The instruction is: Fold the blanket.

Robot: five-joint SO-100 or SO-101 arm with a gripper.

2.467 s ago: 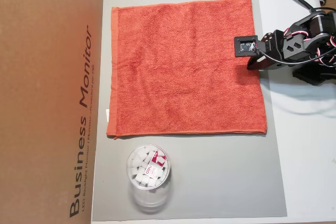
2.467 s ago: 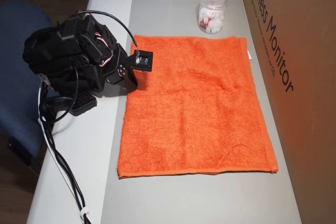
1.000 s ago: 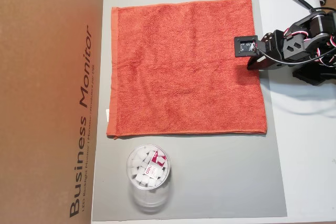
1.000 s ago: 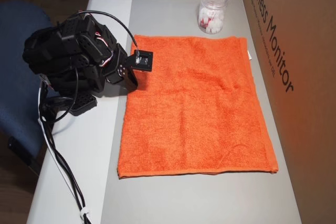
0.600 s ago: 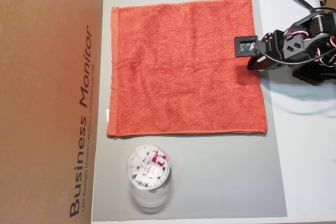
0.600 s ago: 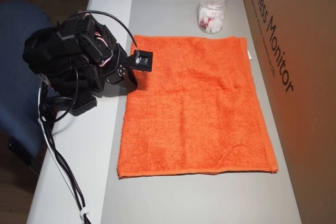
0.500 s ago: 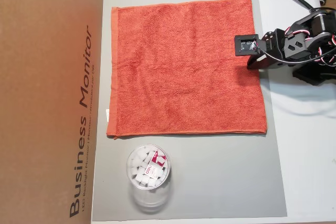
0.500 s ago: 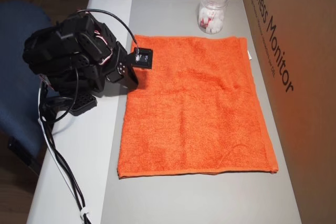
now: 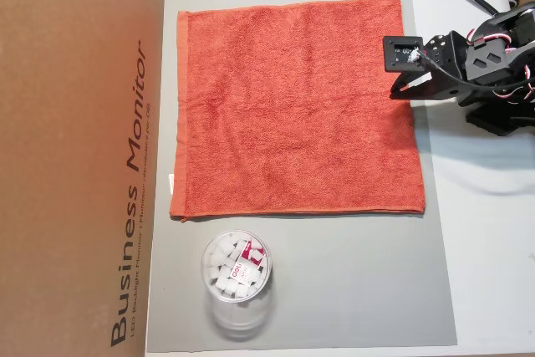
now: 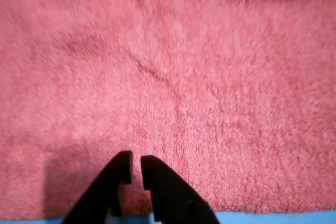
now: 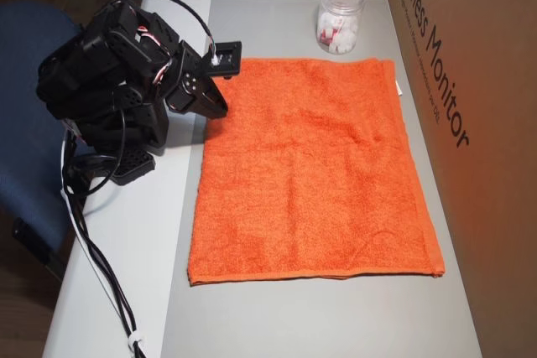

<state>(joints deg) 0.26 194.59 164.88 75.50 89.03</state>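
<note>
The blanket (image 9: 297, 106) lies flat, folded in half, on a grey mat (image 9: 351, 290) that covers the middle of the white worktop (image 9: 493, 273), its terry surface showing only faint creases. In an overhead view a small white tag (image 9: 170, 183) sticks out of the hemmed edge at about 9 o'clock from the blanket's centre, next to a brown cardboard box (image 9: 75, 156) printed "Business Monitor". A clear plastic jar (image 9: 236, 277) holding white pieces with a bit of red stands on the mat at roughly 7 o'clock from the blanket, near its edge but not touching it. The black arm (image 11: 109, 81) sits on the worktop beside the mat, cables (image 11: 101, 274) trailing away from its base, and a blue chair (image 11: 25, 123) shows past the worktop's edge. The end effector (image 10: 132, 172) hangs over the blanket's border nearest the arm, at about 3 o'clock from the cloth's centre in an overhead view (image 9: 399, 88). In the wrist view its two dark fingertips (image 10: 122, 165) stand almost together with only a thin slit between them and no cloth in it; they are held clear of the terry below.
</note>
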